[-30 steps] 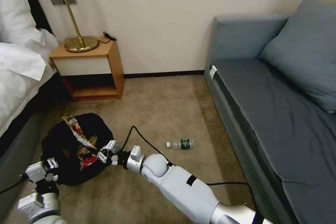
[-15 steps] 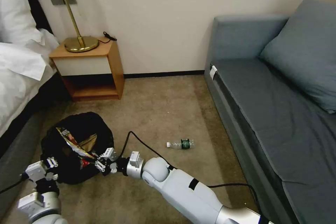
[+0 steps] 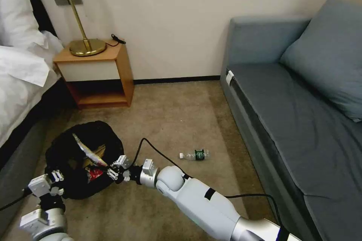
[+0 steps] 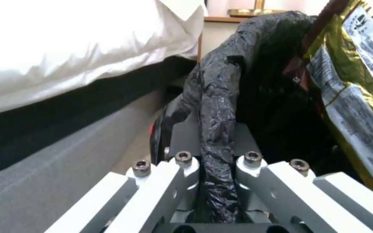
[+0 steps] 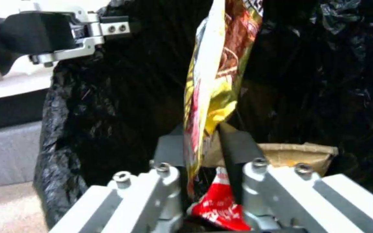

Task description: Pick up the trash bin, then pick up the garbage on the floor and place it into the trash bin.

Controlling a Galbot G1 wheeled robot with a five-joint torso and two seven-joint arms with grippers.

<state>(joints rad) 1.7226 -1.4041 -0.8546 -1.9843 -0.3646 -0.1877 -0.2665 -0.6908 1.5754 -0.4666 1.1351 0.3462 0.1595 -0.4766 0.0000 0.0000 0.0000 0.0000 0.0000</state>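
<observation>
- The trash bin sat on the carpet at seven o'clock, beside the bed.
- The right tool reached over the bin's rim, letting go of the yellow-brown snack wrapper.
- The left tool gripped the black bag's edge.
- The small clear bottle lay well apart on the carpet near the sofa.

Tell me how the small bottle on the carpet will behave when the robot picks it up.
The bottle lies on its side on the carpet, so a nudge would probably roll it. It looks clear and empty, likely light. Its smooth round body may slip or dent in a pincer.
</observation>
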